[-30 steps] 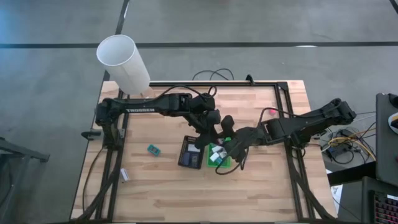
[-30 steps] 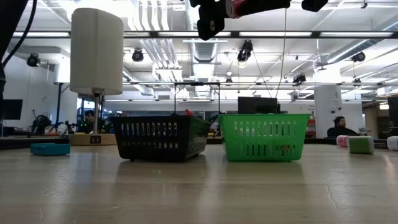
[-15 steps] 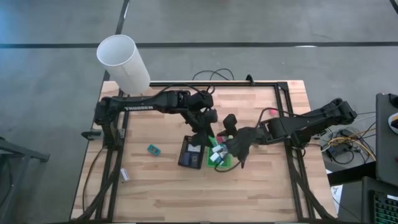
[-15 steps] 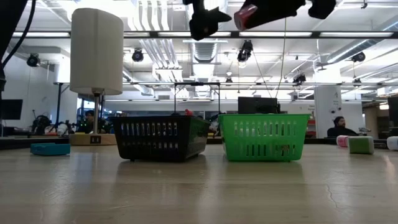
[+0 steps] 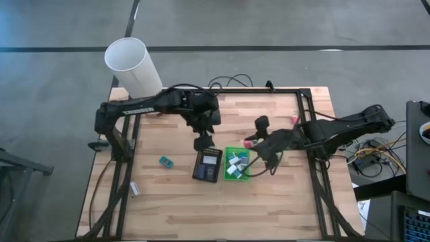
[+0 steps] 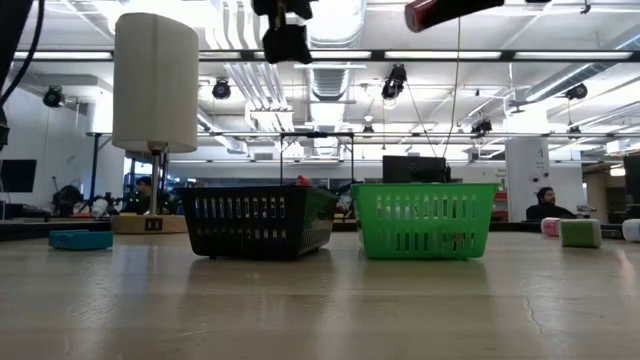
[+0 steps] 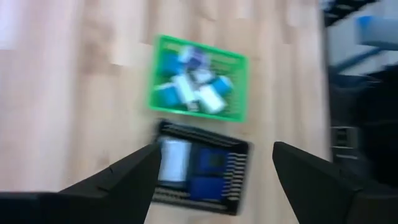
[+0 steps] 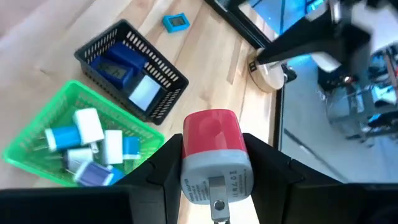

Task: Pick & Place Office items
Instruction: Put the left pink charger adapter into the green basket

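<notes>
A black tray (image 5: 207, 165) and a green tray (image 5: 236, 165) stand side by side mid-table. Dark-blue rectangles and a white piece (image 8: 144, 93) lie in the black tray; white and blue blocks (image 8: 93, 146) lie in the green one. My left gripper (image 7: 214, 180) hangs open and empty, just beyond the black tray's far edge (image 5: 203, 142). My right gripper (image 8: 214, 177) is shut on a red-and-white block (image 5: 248, 143), high in the air beyond the green tray's far right corner. In the low view the block (image 6: 435, 12) shows at the top. My right gripper pinches the red-and-white block between its two fingers (image 8: 163, 168), which lie on the two opposite sides of its white half (image 8: 189, 174). The fingers slant down from the table's right. The block is lifted clear, with its red end (image 8: 211, 127) pointing away from the wrist.
A tall white cylinder (image 5: 132, 67) stands at the far left corner. Loose on the wood lie a teal piece (image 5: 166, 161), a small white piece (image 5: 134, 189) near the left rail, and a pink piece (image 5: 293, 119) at the far right. Black frame rails (image 5: 312, 168) border the table.
My left gripper has gone toward the far left, off the black tray; a white piece now shows there. My right gripper, still shut on the red-and-white block, has drawn back from above the green tray toward the far right and risen a little.
</notes>
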You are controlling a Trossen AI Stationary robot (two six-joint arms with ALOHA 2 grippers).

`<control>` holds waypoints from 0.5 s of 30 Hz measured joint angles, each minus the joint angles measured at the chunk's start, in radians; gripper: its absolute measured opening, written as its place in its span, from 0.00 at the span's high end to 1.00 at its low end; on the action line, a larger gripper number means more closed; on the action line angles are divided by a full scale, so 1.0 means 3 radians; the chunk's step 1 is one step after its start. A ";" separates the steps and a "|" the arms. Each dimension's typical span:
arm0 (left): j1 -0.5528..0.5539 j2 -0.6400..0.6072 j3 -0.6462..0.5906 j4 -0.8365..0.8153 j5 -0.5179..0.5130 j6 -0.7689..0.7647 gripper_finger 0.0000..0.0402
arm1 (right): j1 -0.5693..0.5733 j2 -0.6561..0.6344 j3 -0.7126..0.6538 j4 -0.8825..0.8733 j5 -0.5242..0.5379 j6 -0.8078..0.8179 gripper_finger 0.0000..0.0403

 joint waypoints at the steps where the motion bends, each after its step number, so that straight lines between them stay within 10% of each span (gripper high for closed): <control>1: -0.0022 -0.0051 -0.0013 -0.0013 -0.0123 0.0021 0.22 | 0.0002 -0.0061 -0.0050 -0.0005 -0.0003 0.0078 0.68; 15: -0.0921 -0.0532 -0.0072 0.0119 -0.3052 0.0178 0.22 | 0.0003 -0.0503 -0.1244 0.1100 -0.0019 0.1083 0.68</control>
